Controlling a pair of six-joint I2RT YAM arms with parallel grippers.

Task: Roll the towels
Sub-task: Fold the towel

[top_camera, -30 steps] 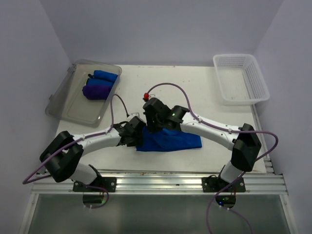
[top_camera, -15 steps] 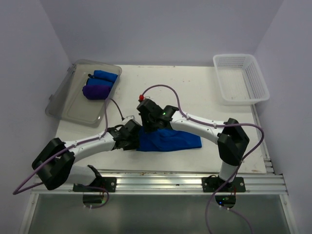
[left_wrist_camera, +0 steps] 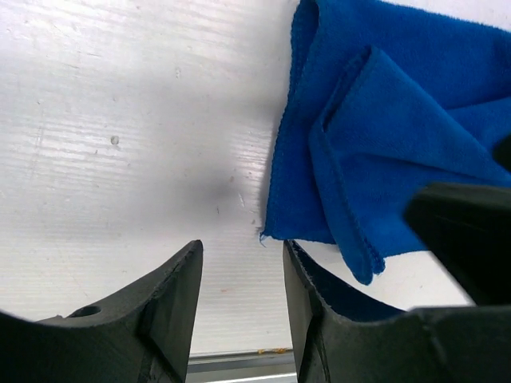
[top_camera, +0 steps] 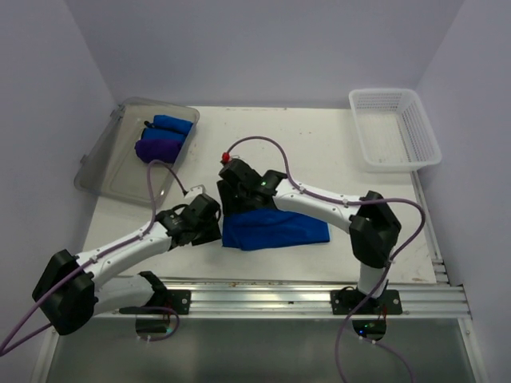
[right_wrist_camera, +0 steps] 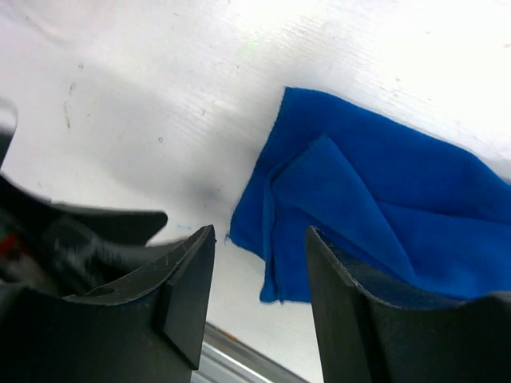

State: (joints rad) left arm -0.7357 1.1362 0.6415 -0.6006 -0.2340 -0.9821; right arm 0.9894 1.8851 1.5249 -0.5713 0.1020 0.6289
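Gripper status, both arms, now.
Left gripper: open, empty, just beside the blue towel.
Right gripper: open, holding nothing, over the same towel's end.

No text, label, brand, number or sign is showing legibly in any of the views. The blue towel [top_camera: 275, 230], the table [top_camera: 319, 152], the grey tray [top_camera: 100, 159] and the white basket [top_camera: 391, 128] are all showing plain surfaces with no lettering on them.
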